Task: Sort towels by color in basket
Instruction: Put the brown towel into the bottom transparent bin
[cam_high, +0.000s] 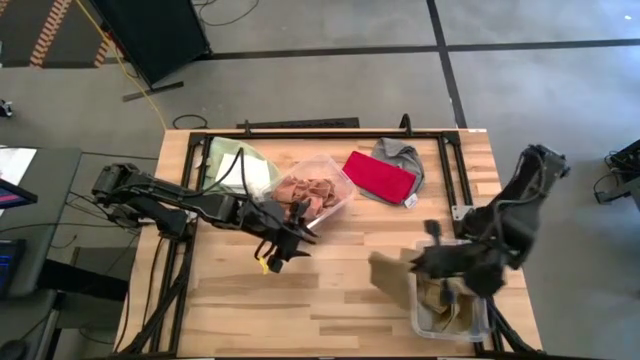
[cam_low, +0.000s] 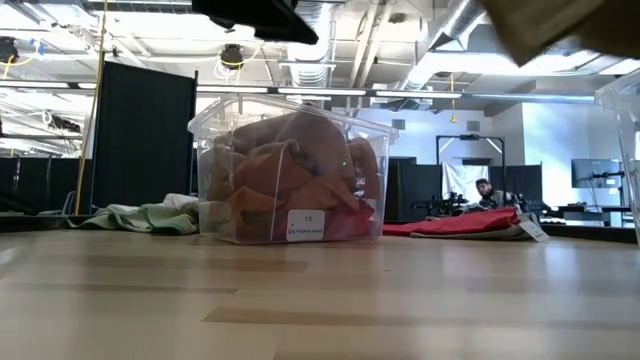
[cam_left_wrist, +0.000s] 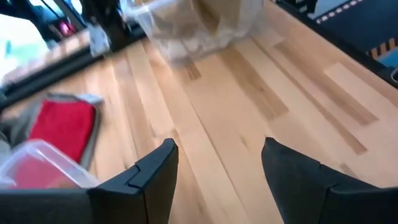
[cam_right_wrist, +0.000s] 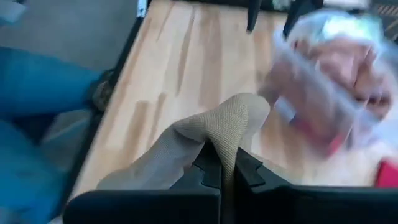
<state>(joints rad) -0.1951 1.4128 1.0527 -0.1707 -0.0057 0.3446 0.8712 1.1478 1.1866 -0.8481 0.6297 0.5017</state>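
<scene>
Nearest the table's front edge, the right gripper (cam_right_wrist: 222, 163) has its dark fingers clenched on a fold of woven tan-brown towel (cam_high: 392, 273), which drapes limp beside a clear plastic bin (cam_high: 448, 318) holding more tan cloth. On the pale wood-plank table (cam_high: 330, 290), the left gripper (cam_high: 283, 247) hangs with its fingers released and partly open, nothing between them. Just behind it stands a clear, round-cornered tub (cam_high: 322, 190) stuffed with crumpled rust-orange towels (cam_high: 305, 193). Farther back lie a flat red towel (cam_high: 380, 176) on a rumpled grey one (cam_high: 400, 155), and a soft pale green towel (cam_high: 238, 163) at the left.
</scene>
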